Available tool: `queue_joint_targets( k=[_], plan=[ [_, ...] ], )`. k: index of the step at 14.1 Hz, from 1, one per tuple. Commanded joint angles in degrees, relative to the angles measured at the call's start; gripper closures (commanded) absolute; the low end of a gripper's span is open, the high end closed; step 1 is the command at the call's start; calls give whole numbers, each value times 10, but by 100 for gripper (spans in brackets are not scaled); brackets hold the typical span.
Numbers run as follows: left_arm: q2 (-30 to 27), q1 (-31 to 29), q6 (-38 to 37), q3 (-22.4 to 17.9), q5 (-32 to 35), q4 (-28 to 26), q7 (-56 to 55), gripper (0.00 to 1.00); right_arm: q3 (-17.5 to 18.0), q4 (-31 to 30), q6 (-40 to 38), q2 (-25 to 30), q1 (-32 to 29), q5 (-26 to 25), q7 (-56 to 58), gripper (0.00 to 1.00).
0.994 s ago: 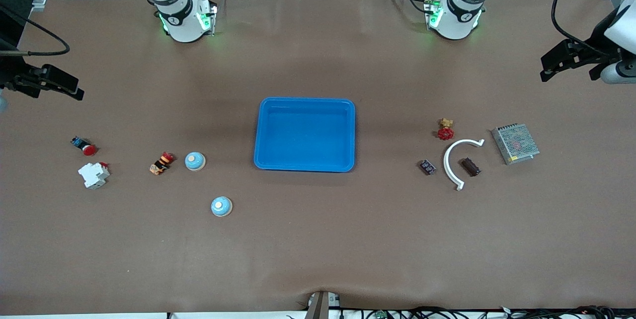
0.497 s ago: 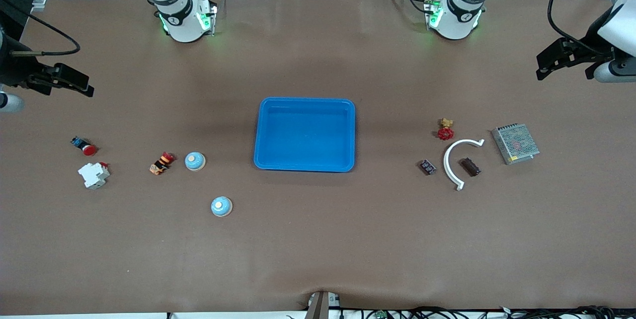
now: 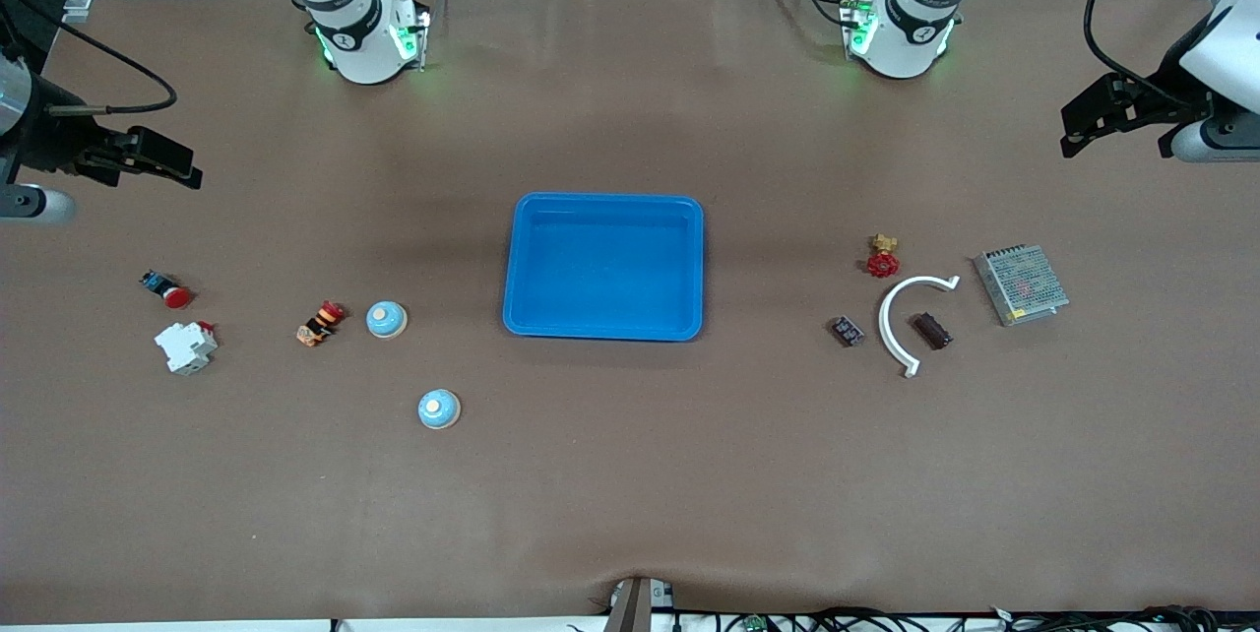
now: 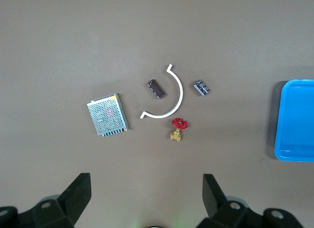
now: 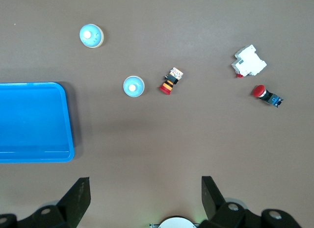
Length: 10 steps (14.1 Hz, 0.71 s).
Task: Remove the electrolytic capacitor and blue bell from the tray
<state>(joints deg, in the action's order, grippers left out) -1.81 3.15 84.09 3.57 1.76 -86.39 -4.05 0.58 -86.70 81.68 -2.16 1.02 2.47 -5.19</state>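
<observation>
- Here, a blue tray (image 3: pixel 602 209) sits at the middle of the table (image 3: pixel 630 514), with nothing in it.
- Two blue bells lie toward the right arm's end: one bell (image 3: pixel 386 319) close to the tray, the second bell (image 3: pixel 438 410) nearer the front camera.
- A dark capacitor (image 3: pixel 932 331) lies toward the left arm's end, inside the curve of a white arc piece (image 3: pixel 894 317); a smaller dark part (image 3: pixel 847 331) sits just beside that arc.
- The left gripper (image 3: pixel 1122 115) hangs above the table edge at its end, fingers spread and holding nothing.
- The right gripper (image 3: pixel 138 159) hangs above its own end, also spread and holding nothing.
</observation>
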Motion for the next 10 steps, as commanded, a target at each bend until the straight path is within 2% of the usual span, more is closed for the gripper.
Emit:
queue_joint_targets(
  k=[1, 8, 10],
  plan=[
    [-7, -1, -7, 0, -6, -2, 12, 0, 4, -22, 8, 21, 0, 7, -10, 0],
    [-3, 1, -8, 1, -2, 5, 11, 0, 8, -12, 7, 23, 0, 7, -10, 0],
    [-2, 0, -8, 0, -4, 4, 12, 0, 26, -9, 4, 30, 0, 1, -10, 0]
  ],
)
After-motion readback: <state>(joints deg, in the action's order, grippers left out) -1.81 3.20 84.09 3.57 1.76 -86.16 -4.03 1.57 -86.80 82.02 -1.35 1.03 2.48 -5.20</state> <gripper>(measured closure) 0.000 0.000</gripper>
